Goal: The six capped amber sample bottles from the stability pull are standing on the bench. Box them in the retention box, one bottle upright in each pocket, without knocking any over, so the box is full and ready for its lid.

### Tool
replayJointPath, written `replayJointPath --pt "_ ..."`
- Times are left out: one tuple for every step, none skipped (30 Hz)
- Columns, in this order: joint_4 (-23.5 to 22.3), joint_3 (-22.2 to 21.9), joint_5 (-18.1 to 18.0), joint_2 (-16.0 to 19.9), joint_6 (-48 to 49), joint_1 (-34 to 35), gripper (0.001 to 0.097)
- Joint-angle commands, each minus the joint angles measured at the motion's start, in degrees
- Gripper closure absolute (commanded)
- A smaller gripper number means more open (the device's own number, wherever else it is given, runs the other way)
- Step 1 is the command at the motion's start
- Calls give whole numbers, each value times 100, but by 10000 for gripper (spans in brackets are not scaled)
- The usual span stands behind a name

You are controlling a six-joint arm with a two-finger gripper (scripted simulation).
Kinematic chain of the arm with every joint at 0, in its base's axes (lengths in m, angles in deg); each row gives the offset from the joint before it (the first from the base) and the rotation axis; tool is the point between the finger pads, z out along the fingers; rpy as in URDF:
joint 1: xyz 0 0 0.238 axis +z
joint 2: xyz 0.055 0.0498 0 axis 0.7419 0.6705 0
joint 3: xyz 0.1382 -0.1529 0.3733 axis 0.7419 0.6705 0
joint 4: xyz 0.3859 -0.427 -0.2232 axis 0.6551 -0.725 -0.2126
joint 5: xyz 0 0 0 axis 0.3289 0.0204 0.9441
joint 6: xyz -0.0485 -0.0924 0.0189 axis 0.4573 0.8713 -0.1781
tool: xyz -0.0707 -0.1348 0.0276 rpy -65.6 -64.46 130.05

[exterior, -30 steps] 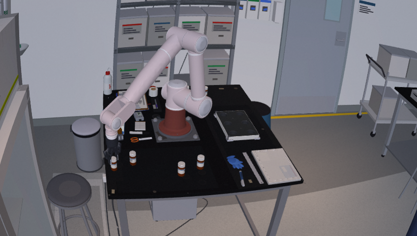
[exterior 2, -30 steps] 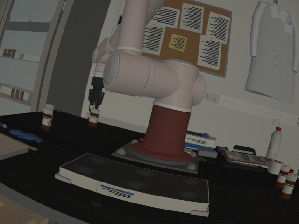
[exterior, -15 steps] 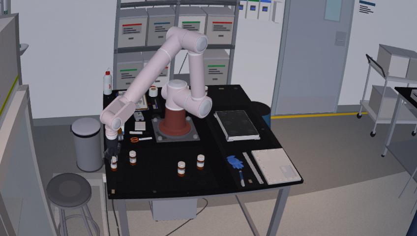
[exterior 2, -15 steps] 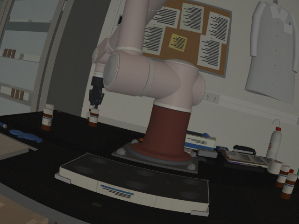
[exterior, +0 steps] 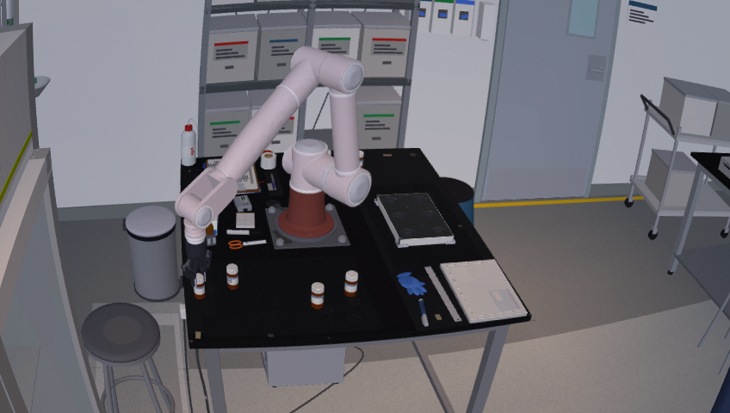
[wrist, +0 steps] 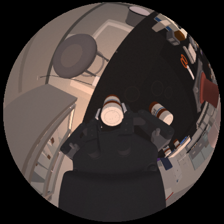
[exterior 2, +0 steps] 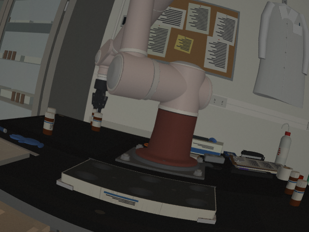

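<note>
Two amber bottles (exterior 2: 295,186) at the back of the bench are mostly hidden behind the arm in the side camera. The bottle (exterior: 199,286) nearest the bench's front left corner stands upright with its white cap up (wrist: 112,114). A second bottle (exterior: 232,276) stands just to its right, and two more (exterior: 317,295) (exterior: 351,283) stand further right near the front. The retention box (exterior: 414,219) lies right of the arm's base with its pockets empty. My gripper (exterior: 197,272) (wrist: 112,116) reaches straight down over the corner bottle and is closed around it just under the cap.
Behind the arm stand a shelf of storage boxes and a wash bottle (exterior: 188,145). Scissors (exterior: 235,244), a tape roll and small boxes lie left of the base. The lid (exterior: 482,289), a ruler, a pen and blue gloves (exterior: 411,283) lie front right. A bin and stool stand left.
</note>
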Motion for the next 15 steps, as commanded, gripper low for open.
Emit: replayJointPath --pt "0 -5 10 -10 0 0 901" --pt "0 -8 22 -20 0 0 901" --pt "0 -12 38 -34 0 0 901" --pt "0 -17 57 -50 0 0 901" --pt "0 -22 80 -69 0 0 901" --pt "0 -27 104 -90 0 0 901" --pt "0 -33 130 -111 0 0 901" --pt "0 -39 156 -132 0 0 901" --pt "0 -45 182 -153 0 0 901" --pt "0 -50 206 -172 0 0 901" --pt "0 -55 228 -189 0 0 901" --pt "0 -59 247 -204 0 0 901" --pt "0 -62 263 -215 0 0 901" --pt "0 -65 275 -224 0 0 901" --pt "0 -66 283 -230 0 0 901"
